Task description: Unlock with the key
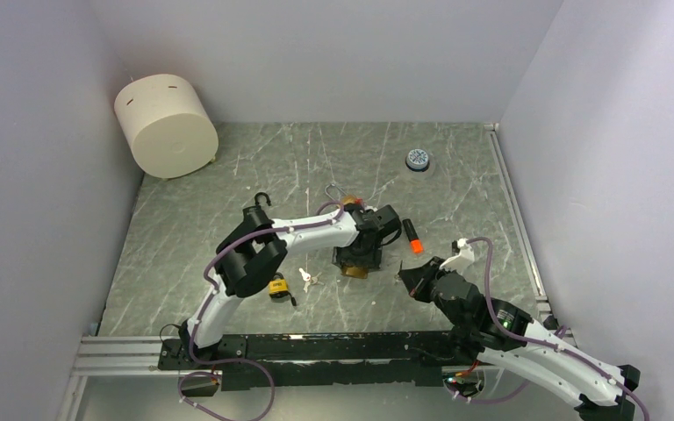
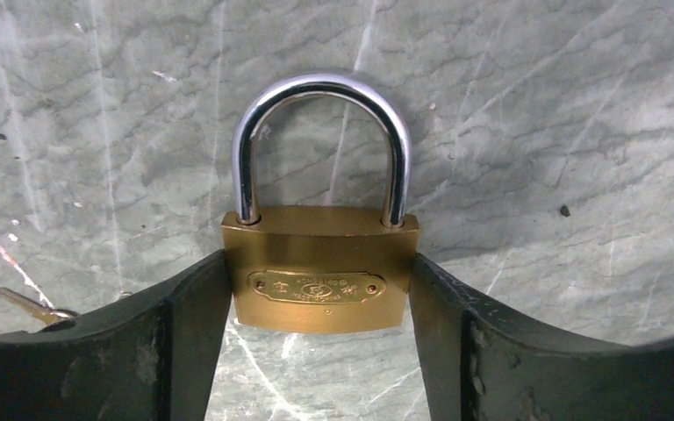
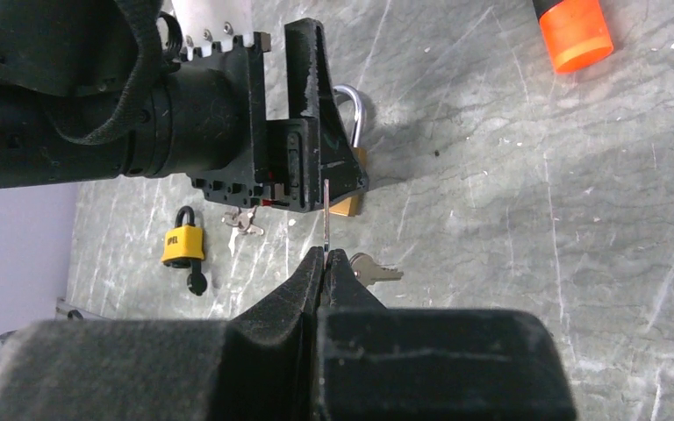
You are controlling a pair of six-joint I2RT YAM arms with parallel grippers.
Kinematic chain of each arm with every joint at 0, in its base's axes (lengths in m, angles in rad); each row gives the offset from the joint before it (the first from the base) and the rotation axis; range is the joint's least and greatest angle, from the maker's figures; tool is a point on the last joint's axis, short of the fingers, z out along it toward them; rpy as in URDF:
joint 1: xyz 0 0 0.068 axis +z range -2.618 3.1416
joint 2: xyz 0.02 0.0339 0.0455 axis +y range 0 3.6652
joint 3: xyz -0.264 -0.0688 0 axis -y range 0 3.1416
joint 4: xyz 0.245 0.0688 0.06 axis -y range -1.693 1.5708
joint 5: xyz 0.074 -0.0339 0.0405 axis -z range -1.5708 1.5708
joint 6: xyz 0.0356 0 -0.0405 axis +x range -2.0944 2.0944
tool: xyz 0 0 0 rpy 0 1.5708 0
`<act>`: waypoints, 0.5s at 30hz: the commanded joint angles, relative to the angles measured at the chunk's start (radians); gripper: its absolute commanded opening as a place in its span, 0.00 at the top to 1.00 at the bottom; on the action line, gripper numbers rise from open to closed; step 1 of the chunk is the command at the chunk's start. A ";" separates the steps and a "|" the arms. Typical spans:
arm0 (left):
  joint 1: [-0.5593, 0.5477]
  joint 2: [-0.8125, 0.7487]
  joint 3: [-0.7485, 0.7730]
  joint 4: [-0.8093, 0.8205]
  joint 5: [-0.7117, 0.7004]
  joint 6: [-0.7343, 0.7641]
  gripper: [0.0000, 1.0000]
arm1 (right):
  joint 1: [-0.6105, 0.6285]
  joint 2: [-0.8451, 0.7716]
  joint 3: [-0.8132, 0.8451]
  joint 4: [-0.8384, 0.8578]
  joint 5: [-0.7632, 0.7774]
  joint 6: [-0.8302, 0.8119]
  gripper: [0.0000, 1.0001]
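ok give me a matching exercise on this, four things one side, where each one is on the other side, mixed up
Things
1. brass padlock
2. yellow padlock
3. key aimed at the brass padlock
4. orange-tipped marker

Places
A. loose on the table, beyond the right claw
B. pinched in the right claw
C. between the fingers of the left claw
D. loose on the table, beside the left arm's elbow

Pairs: 1-C, 2-D, 3-B, 4-A
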 commanded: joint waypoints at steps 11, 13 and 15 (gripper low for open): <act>0.007 0.118 -0.031 -0.087 -0.102 -0.035 0.53 | 0.000 0.015 0.016 0.061 -0.007 -0.030 1.00; 0.011 0.094 -0.042 -0.081 -0.109 -0.043 0.59 | 0.000 0.016 0.013 0.074 -0.015 -0.042 1.00; 0.023 0.052 -0.067 -0.060 -0.112 -0.051 0.63 | 0.000 0.026 0.009 0.101 -0.036 -0.064 1.00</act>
